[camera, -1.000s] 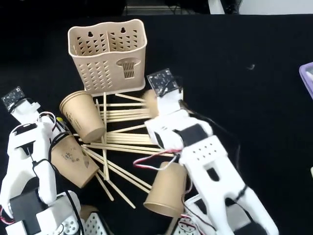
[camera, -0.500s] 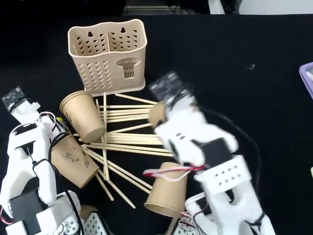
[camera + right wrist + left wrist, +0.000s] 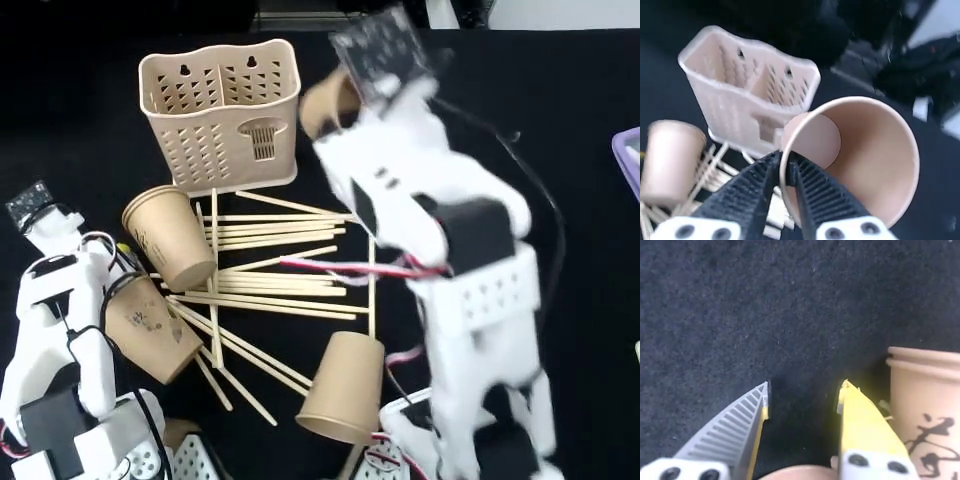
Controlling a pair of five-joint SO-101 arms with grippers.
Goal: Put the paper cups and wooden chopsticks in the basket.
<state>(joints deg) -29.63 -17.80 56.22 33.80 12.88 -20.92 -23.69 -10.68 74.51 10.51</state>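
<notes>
Right claw (image 3: 785,169) pinching a paper cup (image 3: 860,160) by the rim, one finger inside. In the last second it lifted off the chopsticks (image 3: 270,285) and swung up beside the basket (image 3: 220,115), at its right edge. Not over the opening yet. Left claw (image 3: 802,395) spread, low over the table (image 3: 740,300). Three other cups (image 3: 170,238) still down.

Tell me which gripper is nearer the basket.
Right. The right gripper holds a paper cup just beside the basket; the left gripper sits farther off by a lying cup.
</notes>
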